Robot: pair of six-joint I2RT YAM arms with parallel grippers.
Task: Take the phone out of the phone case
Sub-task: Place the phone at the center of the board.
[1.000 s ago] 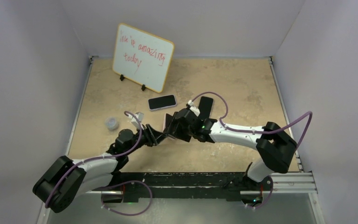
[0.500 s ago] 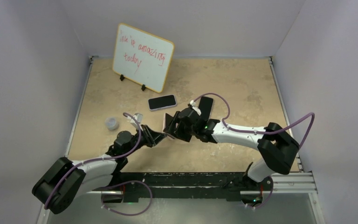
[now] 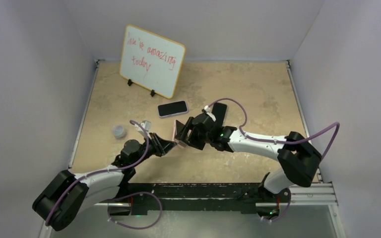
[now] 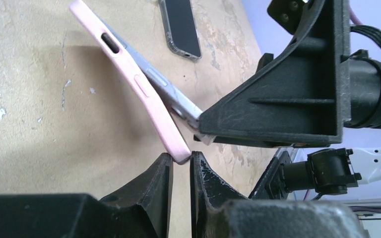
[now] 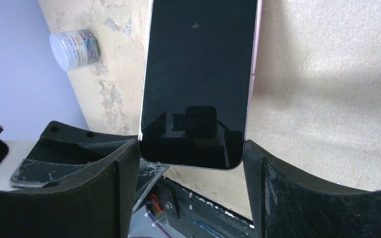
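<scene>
Held edge-up above the table's middle, the phone shows its dark screen in the right wrist view. My right gripper is shut on its two long sides near the lower end. The pink phone case still wraps the phone's back, but its lower corner has peeled away from the phone's silver edge. My left gripper is shut on that pink corner from below. From above, the left gripper and right gripper meet at the case.
A second phone in a clear case lies flat behind the grippers. A dark flat object lies behind the right wrist. A small white jar stands to the left. A whiteboard leans at the back left.
My left gripper has closed on the pink case's corner. Both grippers and the phone have barely moved.
</scene>
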